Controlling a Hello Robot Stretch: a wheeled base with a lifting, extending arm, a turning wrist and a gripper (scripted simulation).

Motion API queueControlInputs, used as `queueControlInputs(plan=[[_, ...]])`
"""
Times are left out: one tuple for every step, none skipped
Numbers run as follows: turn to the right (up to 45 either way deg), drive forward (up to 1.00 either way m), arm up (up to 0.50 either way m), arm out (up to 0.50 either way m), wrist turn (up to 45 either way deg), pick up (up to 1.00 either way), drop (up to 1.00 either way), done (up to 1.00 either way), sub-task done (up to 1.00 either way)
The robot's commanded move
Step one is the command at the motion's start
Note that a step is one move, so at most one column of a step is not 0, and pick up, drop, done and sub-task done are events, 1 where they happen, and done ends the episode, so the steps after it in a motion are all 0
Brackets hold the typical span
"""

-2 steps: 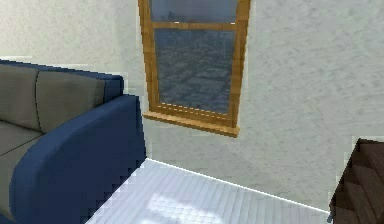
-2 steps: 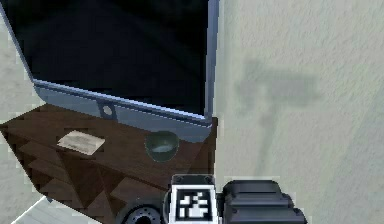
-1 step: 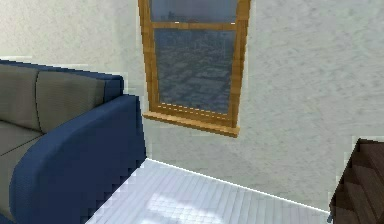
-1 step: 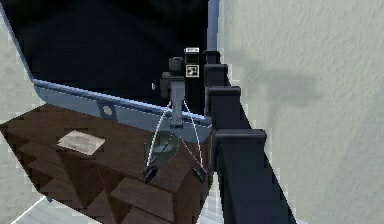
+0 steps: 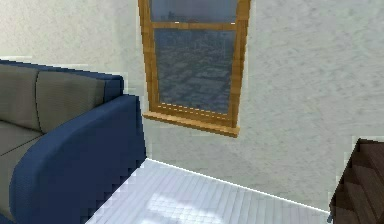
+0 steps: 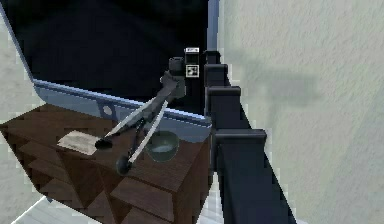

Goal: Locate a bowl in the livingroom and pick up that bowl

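Bowl: a grey-green bowl point(image 6: 163, 147) is sitting upright on the dark wooden cabinet point(image 6: 60, 165), toward the top's front edge and its right end in the arm side view; judged to be resting there as ordinary room clutter, rim up and reachable from above.
Gripper: the gripper point(image 6: 116, 153) is hanging off the arm point(image 6: 236, 150), thin fingers point(image 6: 137, 119) slanting down toward the cabinet top; judged to be angled so for taking the bowl.
Grip state: cannot tell how the fingers are standing; cannot tell whether anything is being held.
Relation: the bowl is lying just beside the fingertips, on their right in the picture; touching or apart cannot be told.
Surroundings: a large dark screen point(image 6: 110, 50) is standing along the back edge; a pale flat sheet point(image 6: 80, 140) is lying left of the fingers; the forward view is showing a blue sofa point(image 5: 70, 140) beside a wood-framed window point(image 5: 195, 60).
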Motion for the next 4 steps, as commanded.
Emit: queueControlInputs(plan=[[0.0,0.00,0.00,0.00,45.0,0.00,0.00,0.00,0.00],[0.0,0.00,0.00,0.00,45.0,0.00,0.00,0.00,0.00],[0.0,0.00,0.00,0.00,12.0,0.00,0.00,0.00,0.00],[0.0,0.00,-0.30,0.00,0.0,0.00,0.00,0.00,0.00]])
